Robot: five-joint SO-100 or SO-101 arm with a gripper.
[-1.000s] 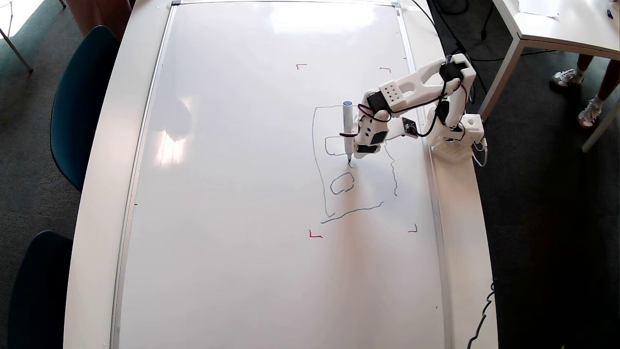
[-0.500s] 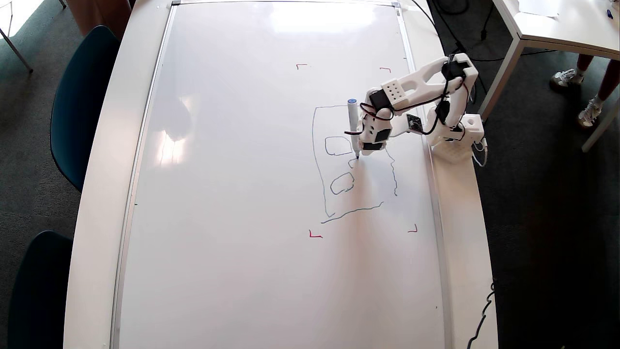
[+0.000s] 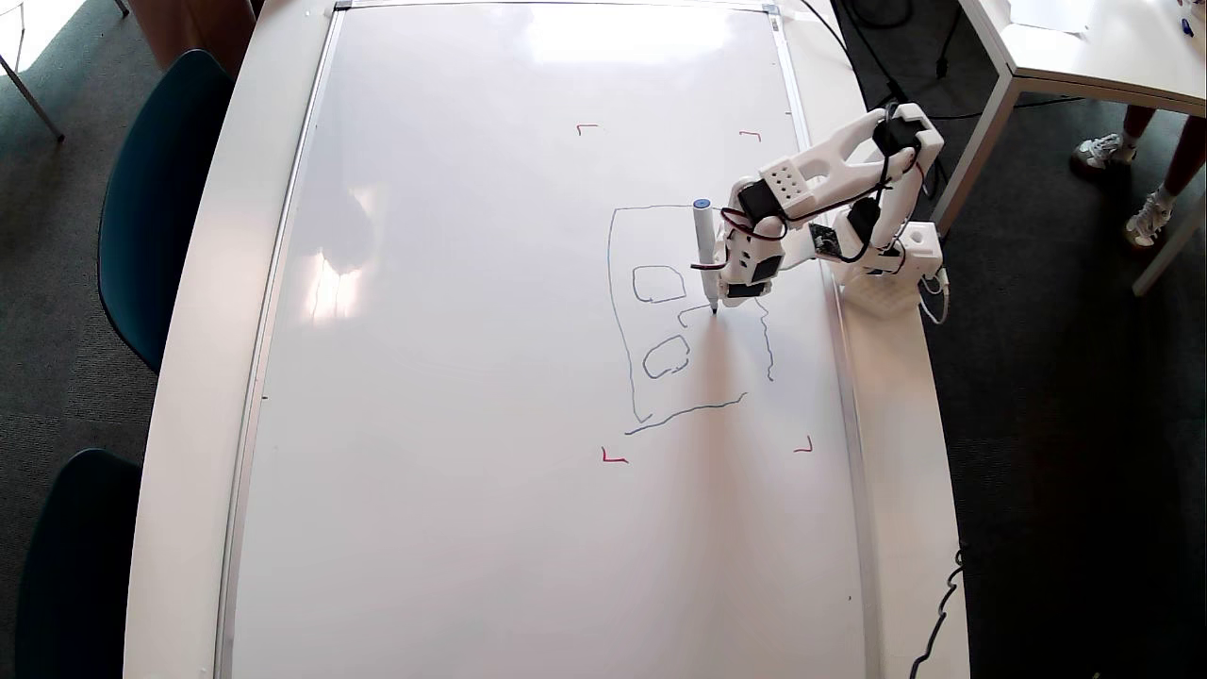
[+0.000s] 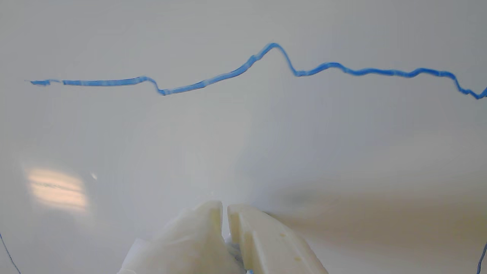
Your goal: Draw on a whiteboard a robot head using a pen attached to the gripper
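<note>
The whiteboard [image 3: 471, 377] covers most of the table. On its right part is the robot head [image 3: 688, 411], a wobbly outline with two small rounded boxes inside and a short new stroke between them. The pen [image 3: 703, 250], white with a blue cap, stands at the left side of my gripper [image 3: 742, 294], its tip touching the board at the right end of that stroke. In the wrist view my gripper [image 4: 225, 208] has its white fingers [image 4: 258, 236] pressed together just above the whiteboard [image 4: 243, 144]. A blue line [image 4: 213, 80] runs across the top. The pen is hidden there.
Red corner marks [image 3: 613, 457] frame the drawing area. The arm's base [image 3: 891, 273] sits on the table rim at the right. Two dark chairs [image 3: 156, 189] stand at the left, with another white table [image 3: 1084, 47] and a person's legs [image 3: 1146, 170] at the upper right.
The arm and pen have moved to the right, and the pen tip has drawn a short sideways stroke between the two small boxes.
</note>
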